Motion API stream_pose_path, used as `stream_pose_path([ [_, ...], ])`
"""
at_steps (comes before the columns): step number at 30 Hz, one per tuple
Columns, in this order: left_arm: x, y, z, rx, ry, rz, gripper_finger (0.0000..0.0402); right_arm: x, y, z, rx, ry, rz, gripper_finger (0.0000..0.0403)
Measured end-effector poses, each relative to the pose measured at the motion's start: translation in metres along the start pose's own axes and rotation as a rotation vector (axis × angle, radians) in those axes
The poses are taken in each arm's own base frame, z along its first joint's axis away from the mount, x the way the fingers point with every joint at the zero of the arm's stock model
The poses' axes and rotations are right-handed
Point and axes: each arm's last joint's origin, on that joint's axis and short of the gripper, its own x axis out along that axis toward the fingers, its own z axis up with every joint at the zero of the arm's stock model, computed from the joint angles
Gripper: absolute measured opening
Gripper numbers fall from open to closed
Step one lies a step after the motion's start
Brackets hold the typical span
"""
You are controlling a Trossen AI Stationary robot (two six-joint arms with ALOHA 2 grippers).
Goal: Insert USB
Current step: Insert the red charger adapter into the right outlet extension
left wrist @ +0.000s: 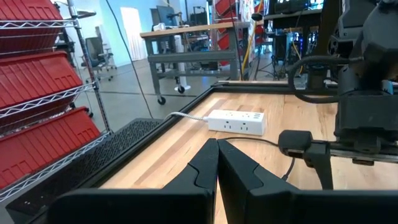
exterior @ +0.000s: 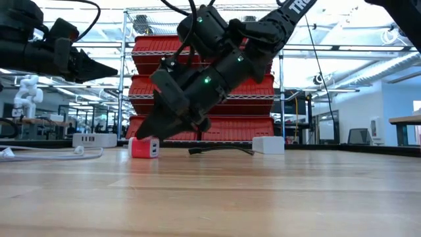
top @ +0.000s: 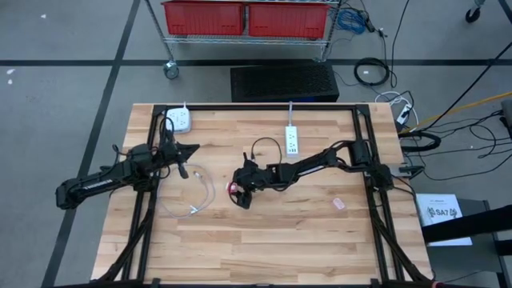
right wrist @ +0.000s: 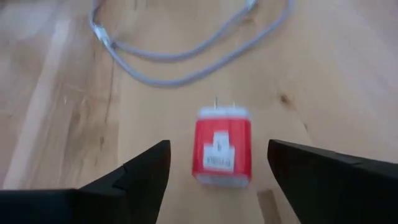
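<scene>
Red and white, the USB charger block (right wrist: pixel 224 151) lies flat on the wooden table (top: pixel 264 240) near its middle, between the spread fingers of the right gripper (right wrist: pixel 217 171), which hangs low over it with nothing held; from above the gripper hides most of the block. Pale cable (top: pixel 196 196) loops on the boards toward the left gripper (left wrist: pixel 217 165), whose fingers are pressed together and empty above the table's left side.

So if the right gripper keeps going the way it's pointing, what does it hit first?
Most likely the red charger: it lies between the right gripper's open jaws, with the grey cable beyond it.
</scene>
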Motion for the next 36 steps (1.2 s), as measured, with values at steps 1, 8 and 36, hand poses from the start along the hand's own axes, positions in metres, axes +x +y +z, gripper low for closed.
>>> stream_pose_path([
  [1, 0.0, 0.0, 0.0, 0.0, 0.0, 0.0, 0.0018, 0.0, 0.0, -0.001, 0.006, 0.008, -0.003, 0.0255],
  [8, 0.0, 0.0, 0.0, 0.001, 0.002, 0.0, 0.0018, 0.008, -0.003, -0.01, 0.005, 0.029, -0.009, 0.02],
  [36, 0.0, 0.0, -0.001, 0.001, 0.007, 0.0, 0.0018, -0.082, -0.016, 0.106, -0.148, 0.607, -0.174, 0.0114],
])
